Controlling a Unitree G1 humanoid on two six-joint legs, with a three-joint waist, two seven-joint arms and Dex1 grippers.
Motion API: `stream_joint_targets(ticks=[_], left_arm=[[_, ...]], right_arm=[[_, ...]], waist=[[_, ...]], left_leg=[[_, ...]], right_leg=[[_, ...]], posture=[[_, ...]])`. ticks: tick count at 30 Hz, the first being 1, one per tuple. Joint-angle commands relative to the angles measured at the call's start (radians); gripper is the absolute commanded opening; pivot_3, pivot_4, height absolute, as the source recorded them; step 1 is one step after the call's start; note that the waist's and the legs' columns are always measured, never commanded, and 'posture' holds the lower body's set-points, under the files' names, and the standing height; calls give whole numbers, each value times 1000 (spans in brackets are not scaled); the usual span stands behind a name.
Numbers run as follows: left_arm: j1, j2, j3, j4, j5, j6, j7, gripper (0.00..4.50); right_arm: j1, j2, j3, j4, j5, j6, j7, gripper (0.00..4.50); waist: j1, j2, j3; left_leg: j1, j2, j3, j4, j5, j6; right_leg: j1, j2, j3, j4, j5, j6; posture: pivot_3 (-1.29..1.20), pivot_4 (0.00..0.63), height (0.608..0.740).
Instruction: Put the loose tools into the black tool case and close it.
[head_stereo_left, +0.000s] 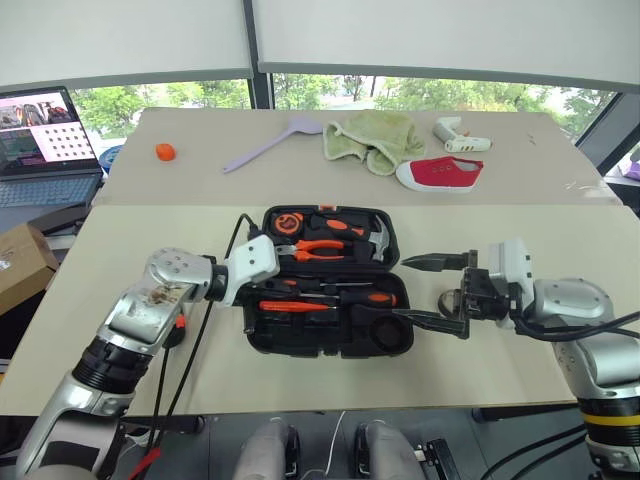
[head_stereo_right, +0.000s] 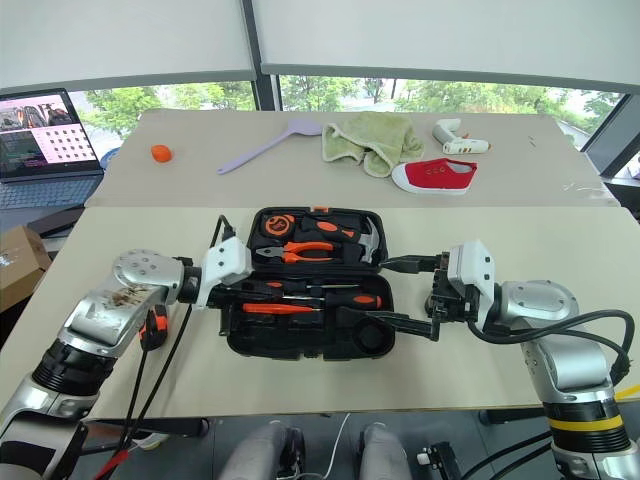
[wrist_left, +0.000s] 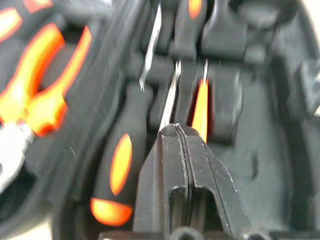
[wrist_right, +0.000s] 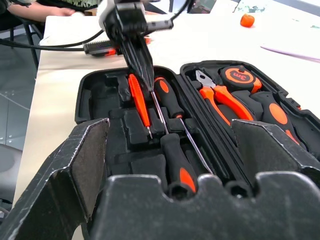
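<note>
— Where's the black tool case (head_stereo_left: 330, 285) sitting?

— Flat open in the middle of the near counter (head_stereo_left: 120, 250), right in front of the robot, between its two arms. Both halves lie side by side, the hinge running across: one half at twelve o'clock, the other at six.

— What does it look like inside?

— Black moulded plastic, rounded corners, slots cut for each tool. The far half holds the orange-handled pliers (head_stereo_left: 322, 249), a round orange-and-black tape measure (head_stereo_left: 289, 221) and a steel hammer head (head_stereo_left: 378, 240) at its three o'clock end. The near half has two orange-and-black screwdrivers (head_stereo_left: 340, 294) lying lengthwise and a slim orange tester pen (head_stereo_left: 290, 308) just below them.

— And the left claw (wrist_left: 176, 131)?

— Fingers pressed together, nothing between them. Its tip points down into the near half from the nine o'clock side, right at the steel shafts beside the tester pen; I can't tell whether it touches them.

— The right one?

— The right claw (head_stereo_left: 434, 290) hangs at the case's three o'clock edge with its jaws spread wide, empty, one finger level with the hinge and the other by the near corner.

— Anything behind?

— A far counter with a red shoe (head_stereo_left: 440, 172), a green cloth (head_stereo_left: 375, 138) and a lilac spatula (head_stereo_left: 268, 144).
</note>
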Motion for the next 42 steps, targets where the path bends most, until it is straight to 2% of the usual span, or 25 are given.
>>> stream_joint_targets(ticks=[1,17,34,37,40,42], left_arm=[[-3,8,-21,0,26,-7,-7,56],[13,20,-7,-30,10,-43,-70,56],[61,28,-10,-9,37,-43,-44,56],[70,16,15,-13,18,-62,-32,56],[83,-10,94,-62,-74,-30,-23,56],[89,-19,119,-72,-88,-28,-3,56]], right_arm=[[-9,1,-23,-12,9,-27,4,4500],[-2,15,-20,-2,8,-42,5,4500],[0,16,-18,5,6,-40,5,4500],[1,15,-19,4,8,-40,6,4500],[5,12,-23,2,12,-38,9,4500],[9,10,-26,2,14,-37,12,4500]], waist=[[1,0,0],[0,0,0],[1,0,0],[0,0,0],[0,0,0],[1,0,0]], left_leg=[[0,0,0,0,0,0],[0,0,0,0,0,0],[1,0,0,0,0,0],[1,0,0,0,0,0],[1,0,0,0,0,0],[1,0,0,0,0,0]], right_leg=[[0,0,0,0,0,0],[0,0,0,0,0,0],[1,0,0,0,0,0],[1,0,0,1,0,0],[1,0,0,1,0,0],[1,0,1,1,0,0]], posture=[[0,150,740],[0,150,740],[0,150,740],[0,150,740],[0,150,740],[0,150,740]])
